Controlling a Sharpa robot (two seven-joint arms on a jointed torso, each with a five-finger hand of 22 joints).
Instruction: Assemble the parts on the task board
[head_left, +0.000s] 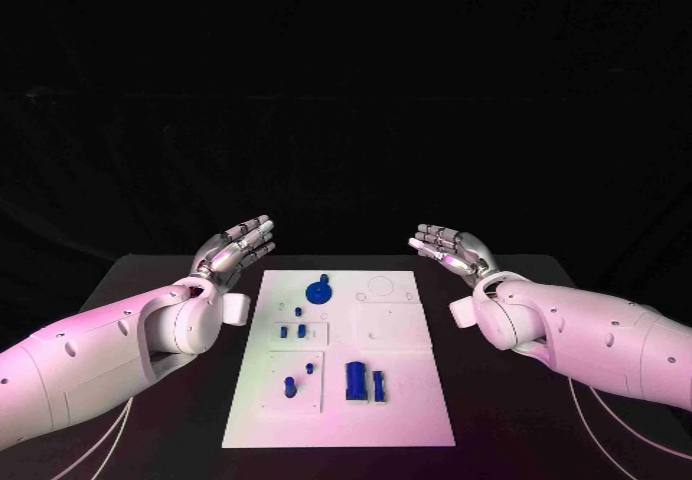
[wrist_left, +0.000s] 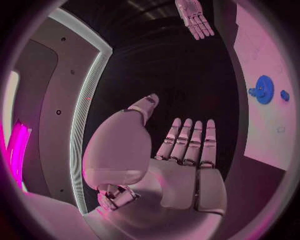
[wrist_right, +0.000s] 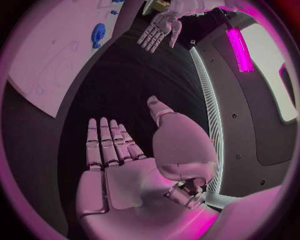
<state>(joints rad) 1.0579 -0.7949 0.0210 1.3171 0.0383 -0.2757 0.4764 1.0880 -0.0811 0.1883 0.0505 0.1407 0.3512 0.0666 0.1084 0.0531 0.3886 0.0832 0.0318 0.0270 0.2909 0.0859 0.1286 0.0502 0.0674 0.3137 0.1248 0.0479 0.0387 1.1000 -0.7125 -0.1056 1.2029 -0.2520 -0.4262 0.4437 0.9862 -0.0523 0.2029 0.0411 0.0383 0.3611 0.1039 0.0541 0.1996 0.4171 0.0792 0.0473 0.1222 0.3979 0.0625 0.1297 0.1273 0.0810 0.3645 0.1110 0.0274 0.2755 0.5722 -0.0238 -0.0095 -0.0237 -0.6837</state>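
Head view: left hand (head_left: 235, 245) and right hand (head_left: 451, 250) are hovering wide, holding nothing, flanking task board (head_left: 340, 420).
Parts (head_left: 355, 380): lying on board, within reach.

1. Overall level: dim; black backdrop and black table (head_left: 159, 290) swallow most detail.
2. Light colour: pink-magenta wash on both arms and on the task board (head_left: 339, 400), strongest at the board's near edge.
3. Sources: a glowing magenta strip (wrist_right: 237, 47) in the right wrist view; a magenta glow (wrist_left: 17, 145) at the rim of the left wrist view.
4. Distortion: wrist views are fisheye circles; straight edges bow and the rims darken.
5. Focus: rims soft; head view is grainy.
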